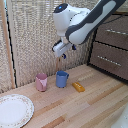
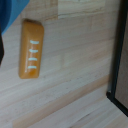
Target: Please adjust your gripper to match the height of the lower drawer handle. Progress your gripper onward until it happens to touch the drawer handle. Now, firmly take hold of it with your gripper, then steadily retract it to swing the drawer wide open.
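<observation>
The dark brown dresser stands at the exterior view's right. Its tall lower drawer (image 1: 111,61) carries a thin silver drawer handle (image 1: 108,58). My gripper (image 1: 59,62) hangs from the white arm well to the exterior view's left of the dresser, above the blue cup (image 1: 61,78) and away from the handle. The fingers look small and blurred, so their spacing is unclear, and nothing shows between them. In the wrist view no fingers show clearly; the dresser's dark edge (image 2: 120,60), the orange block and part of the blue cup appear.
A shallower drawer front (image 1: 116,31) with its own silver bar sits above. On the wooden table are a pink cup (image 1: 41,82), an orange block (image 1: 78,86) (image 2: 31,48) and a white plate (image 1: 14,110). A woven screen (image 1: 35,35) stands behind.
</observation>
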Robot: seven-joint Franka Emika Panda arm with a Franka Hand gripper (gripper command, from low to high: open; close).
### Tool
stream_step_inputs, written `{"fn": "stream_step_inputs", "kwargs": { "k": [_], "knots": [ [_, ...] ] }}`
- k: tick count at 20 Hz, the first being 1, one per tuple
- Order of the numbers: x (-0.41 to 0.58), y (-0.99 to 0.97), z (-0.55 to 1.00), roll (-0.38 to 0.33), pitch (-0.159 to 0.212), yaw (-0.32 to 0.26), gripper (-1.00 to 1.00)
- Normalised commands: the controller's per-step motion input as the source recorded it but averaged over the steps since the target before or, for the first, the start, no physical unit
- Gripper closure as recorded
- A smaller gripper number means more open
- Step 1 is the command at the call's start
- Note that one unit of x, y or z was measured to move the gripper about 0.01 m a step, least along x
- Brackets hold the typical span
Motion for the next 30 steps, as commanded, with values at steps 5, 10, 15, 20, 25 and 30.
{"fn": "stream_step_inputs", "kwargs": {
  "k": [5, 10, 15, 20, 25, 30],
  "knots": [
    [-0.317, -0.51, -0.01, -0.375, -0.007, 0.012, -1.00],
    [-0.298, -0.53, -0.10, -0.375, 0.000, 0.000, -1.00],
    [-0.150, -0.40, -0.16, -0.375, -0.011, 0.063, -1.00],
    [0.000, -0.20, -0.26, -0.310, -0.001, 0.214, -1.00],
    [-0.068, -0.25, -0.31, -0.265, 0.024, 0.202, -1.00],
    [-0.230, -0.31, -0.24, -0.261, 0.009, 0.166, -1.00]
  ]
}}
